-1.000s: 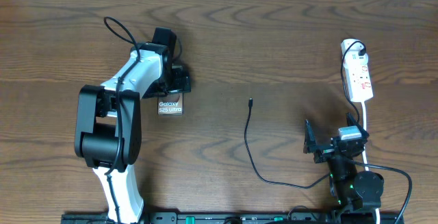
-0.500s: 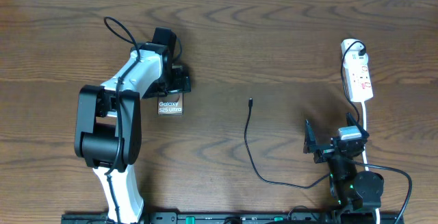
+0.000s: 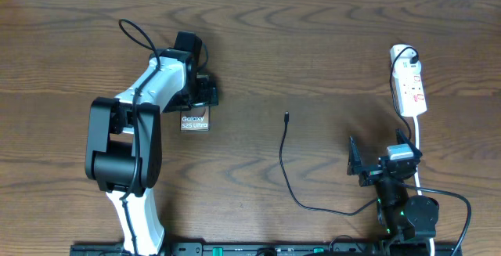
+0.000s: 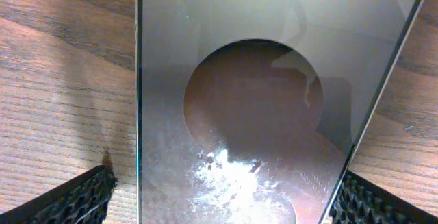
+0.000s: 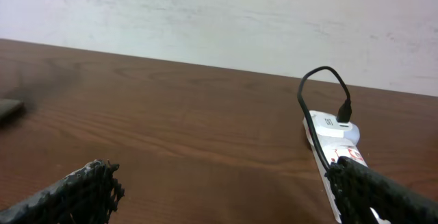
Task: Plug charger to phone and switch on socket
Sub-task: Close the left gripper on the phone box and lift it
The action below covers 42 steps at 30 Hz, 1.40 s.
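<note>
The phone [image 3: 195,120] lies flat on the table, its "Galaxy" label facing up. My left gripper [image 3: 201,91] is at its far end. In the left wrist view the phone's glossy face [image 4: 253,59] fills the frame, and my left gripper [image 4: 222,183] is open with a finger outside each long edge. The charger cable [image 3: 283,162] lies loose mid-table, its plug tip [image 3: 286,116] pointing away from me. The white socket strip [image 3: 410,91] lies at the far right and shows in the right wrist view [image 5: 328,131]. My right gripper [image 3: 380,166] is open and empty, near the strip's cord.
A white charger plug with a black cable [image 3: 406,52] sits in the strip's far end. The strip's white cord [image 3: 419,142] runs back past my right arm. The charger cable curves along the front of the table toward the right arm's base. A pale wall [image 5: 219,18] stands behind the table.
</note>
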Each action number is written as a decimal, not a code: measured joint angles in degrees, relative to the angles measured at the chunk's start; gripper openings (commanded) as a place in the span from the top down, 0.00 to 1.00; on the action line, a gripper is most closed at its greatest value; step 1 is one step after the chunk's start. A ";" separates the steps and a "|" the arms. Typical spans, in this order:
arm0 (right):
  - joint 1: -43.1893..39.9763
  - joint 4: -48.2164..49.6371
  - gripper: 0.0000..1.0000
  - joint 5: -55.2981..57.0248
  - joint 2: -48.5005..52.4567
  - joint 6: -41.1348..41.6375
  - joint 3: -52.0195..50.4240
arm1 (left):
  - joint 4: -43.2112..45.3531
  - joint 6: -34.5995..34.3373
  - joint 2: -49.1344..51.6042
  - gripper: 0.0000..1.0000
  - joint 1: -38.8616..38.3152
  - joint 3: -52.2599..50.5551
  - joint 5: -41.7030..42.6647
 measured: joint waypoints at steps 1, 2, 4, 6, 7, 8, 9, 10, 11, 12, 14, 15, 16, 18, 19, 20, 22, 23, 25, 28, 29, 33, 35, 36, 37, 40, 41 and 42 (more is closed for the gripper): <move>0.00 0.00 0.01 0.00 0.00 0.00 -0.02 | 0.00 0.00 0.00 0.02 0.00 0.00 0.00; 0.00 0.00 0.01 0.00 0.00 0.00 -0.02 | 0.00 0.00 0.00 0.02 0.00 0.00 0.00; 0.00 -0.02 0.01 0.00 0.00 0.00 -0.02 | 0.00 0.00 0.00 0.02 0.00 0.00 0.00; 0.00 0.00 0.01 0.00 0.00 0.00 -0.02 | 0.00 0.00 0.00 0.02 0.00 0.00 0.00; 0.00 0.00 0.01 0.00 0.00 0.00 -0.02 | 0.00 0.00 0.00 0.02 0.00 0.00 0.00; 0.00 -0.02 0.01 0.00 0.00 0.00 -0.02 | 0.00 0.00 0.00 0.02 0.00 0.00 0.00; 0.00 0.00 0.01 0.00 0.00 0.00 -0.02 | 0.00 0.00 0.00 0.02 0.00 0.00 0.00; 0.00 0.00 0.01 0.00 0.00 0.00 -0.02 | 0.00 0.00 0.00 0.02 0.00 0.00 0.00; 0.00 0.00 0.01 0.00 0.00 0.00 -0.02 | 0.00 0.00 0.00 0.02 0.00 0.00 0.00; 0.00 0.00 0.01 0.00 0.00 0.00 -0.02 | 0.00 0.00 0.00 0.02 0.00 0.00 0.00; 0.00 0.00 0.01 0.00 0.00 0.00 -0.02 | 0.00 0.00 0.00 0.02 0.00 0.00 0.00; 0.00 0.00 0.01 0.00 0.00 0.00 -0.02 | 0.00 0.00 0.00 0.02 0.00 0.00 0.00; 0.00 0.00 0.01 0.00 0.00 0.00 -0.02 | 0.00 0.00 0.00 0.02 0.00 0.00 0.00; 0.00 0.00 0.01 0.00 0.00 0.00 -0.02 | 0.00 0.00 0.00 0.02 0.00 0.00 0.00; 0.00 0.00 0.01 0.00 0.00 0.00 -0.02 | 0.00 0.00 0.00 0.02 0.00 0.00 0.00; 0.00 -0.02 0.01 0.00 0.00 0.00 -0.02 | 0.00 0.00 0.00 0.02 0.00 0.00 0.00; 0.00 0.00 0.01 0.00 0.00 0.00 -0.02 | 0.00 0.00 0.00 0.02 0.00 0.00 0.00; 0.00 0.00 0.01 0.00 0.00 0.00 -0.02 | 0.00 0.00 0.00 0.02 0.00 0.00 0.00; 0.00 0.00 0.01 0.00 0.00 0.00 -0.02 | 0.00 0.00 0.00 0.02 0.00 0.00 0.00; 0.00 0.00 0.01 0.00 0.00 0.00 -0.02 | 0.00 0.00 0.00 0.02 0.00 0.00 0.00; 0.00 -0.02 0.01 0.00 0.00 0.00 -0.02 | 0.00 0.00 0.00 0.02 0.00 0.00 0.00; 0.00 0.00 0.01 0.00 0.00 0.00 -0.02 | 0.81 -0.02 0.00 0.02 0.00 0.00 -0.17; 0.00 0.00 0.01 0.00 0.00 0.00 -0.02 | 1.05 -0.02 0.00 0.02 0.02 0.00 -0.26; 0.00 0.00 0.01 0.00 0.00 0.00 -0.02 | 1.05 -0.02 0.00 0.02 0.02 0.00 -0.15; 0.00 0.00 0.01 0.00 0.00 0.00 -0.02 | 1.05 -0.02 0.00 0.02 0.02 0.00 -0.11; 0.00 -0.02 0.01 0.00 0.00 0.00 -0.02 | 1.07 -0.02 0.00 0.01 0.02 0.00 -0.07; 0.00 0.00 0.01 0.00 0.00 0.00 -0.02 | 1.09 -0.02 0.02 0.01 0.02 0.00 0.00; 0.00 0.00 0.01 0.00 0.00 0.00 0.00 | 1.11 -0.02 0.00 0.01 0.00 0.00 0.04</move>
